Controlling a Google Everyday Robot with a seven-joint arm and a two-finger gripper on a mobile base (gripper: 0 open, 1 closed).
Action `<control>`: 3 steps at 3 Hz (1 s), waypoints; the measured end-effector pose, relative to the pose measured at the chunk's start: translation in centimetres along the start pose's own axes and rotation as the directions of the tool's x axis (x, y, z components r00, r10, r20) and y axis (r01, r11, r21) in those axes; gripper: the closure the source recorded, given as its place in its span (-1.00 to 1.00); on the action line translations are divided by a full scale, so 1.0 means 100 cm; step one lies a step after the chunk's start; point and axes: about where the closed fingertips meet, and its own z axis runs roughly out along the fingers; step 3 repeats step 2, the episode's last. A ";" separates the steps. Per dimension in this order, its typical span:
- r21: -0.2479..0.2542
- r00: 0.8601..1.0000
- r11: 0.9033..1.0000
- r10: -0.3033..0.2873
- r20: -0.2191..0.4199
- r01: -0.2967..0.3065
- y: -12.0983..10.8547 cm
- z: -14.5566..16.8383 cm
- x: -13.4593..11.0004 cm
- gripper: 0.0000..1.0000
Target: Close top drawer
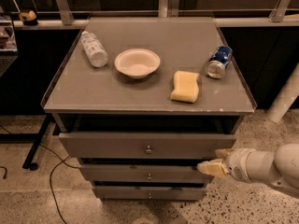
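Observation:
The top drawer (pixel 112 144) is a wide grey drawer with a small round metal knob (pixel 148 149) at its centre. It stands pulled out from the cabinet, with a dark gap between it and the tabletop above. My gripper (pixel 211 166) comes in from the right on a white arm. Its yellowish tip sits at the right end of the drawer fronts, just below the top drawer's lower right corner.
On the grey tabletop (pixel 84 94) lie a plastic bottle (pixel 94 49), a white bowl (pixel 137 62), a yellow sponge (pixel 185 86) and a blue can (pixel 219 61). Two shorter drawers (pixel 140 175) sit below. A cable (pixel 51 181) runs on the speckled floor at left.

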 end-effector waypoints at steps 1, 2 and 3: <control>0.000 1.000 1.000 0.000 0.000 0.000 0.000 0.000 0.000 -1.00; 0.000 1.000 1.000 0.000 0.000 0.000 0.000 0.000 0.000 -1.00; 0.000 1.000 1.000 0.000 0.000 0.000 0.000 0.000 0.000 -1.00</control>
